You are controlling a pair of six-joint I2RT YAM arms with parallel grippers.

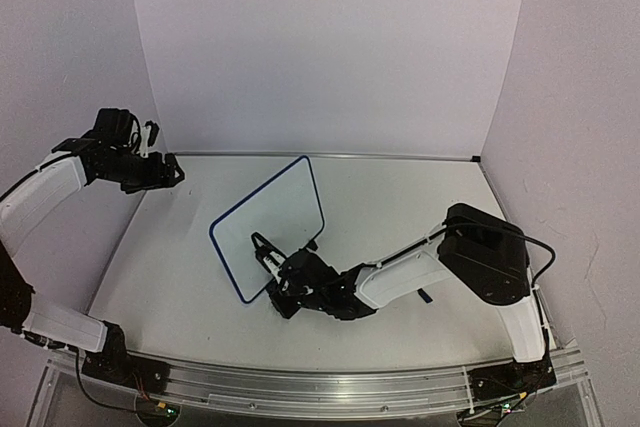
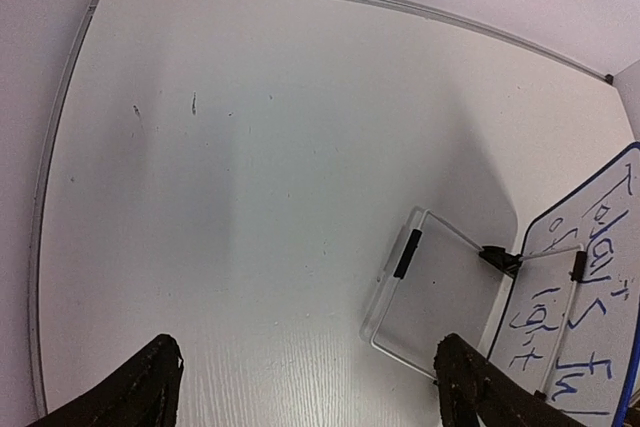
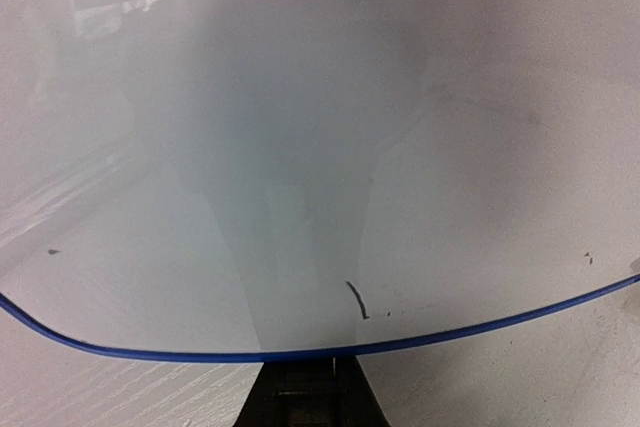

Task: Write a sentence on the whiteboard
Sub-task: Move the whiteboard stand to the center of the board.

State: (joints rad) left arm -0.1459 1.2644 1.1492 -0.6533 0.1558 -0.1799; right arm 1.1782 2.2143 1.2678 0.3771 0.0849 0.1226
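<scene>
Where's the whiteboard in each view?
Top external: whiteboard at picture centre, standing tilted.
Left wrist: lower right edge, written side showing.
Right wrist: fills most of the picture.
Shared landmark: its blue frame.

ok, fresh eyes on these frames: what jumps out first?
The whiteboard stands propped at a tilt in the middle, with the right arm stretched low toward it and the right gripper up against its near bottom edge. The left gripper hangs open, high by the left wall. From there, dark handwriting shows on the board's far face. The face before the right gripper is nearly bare but for a short dark stroke.
</scene>
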